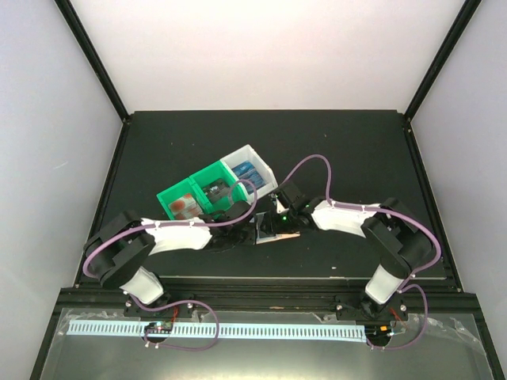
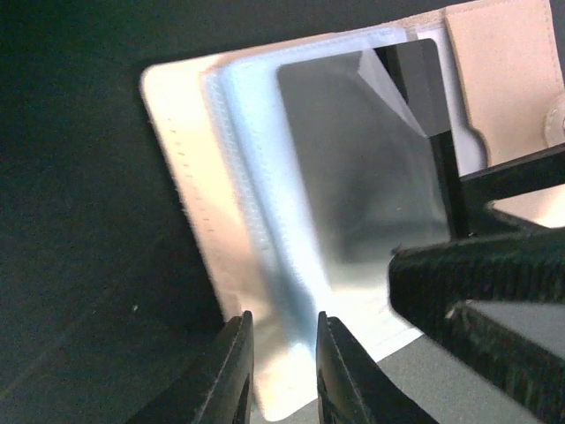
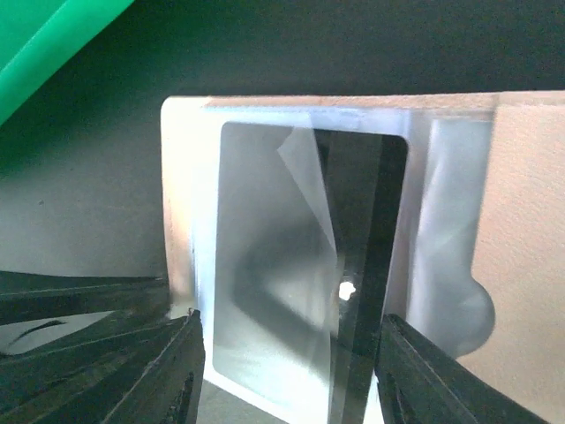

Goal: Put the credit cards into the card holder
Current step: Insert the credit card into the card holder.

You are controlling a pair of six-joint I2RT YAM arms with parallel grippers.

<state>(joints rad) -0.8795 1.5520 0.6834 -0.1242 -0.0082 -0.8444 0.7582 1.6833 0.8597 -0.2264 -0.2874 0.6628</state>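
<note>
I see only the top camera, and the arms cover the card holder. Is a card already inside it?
Observer: Yes. The right wrist view shows a dark card lying partly under the clear pocket of the card holder.
Operator: Does the right gripper grip that card?
Observer: No. The right gripper is open, with one jaw on each side of the card.
Operator: And the left gripper?
Observer: In the left wrist view, the left gripper rests on the near edge of the card holder.
</note>
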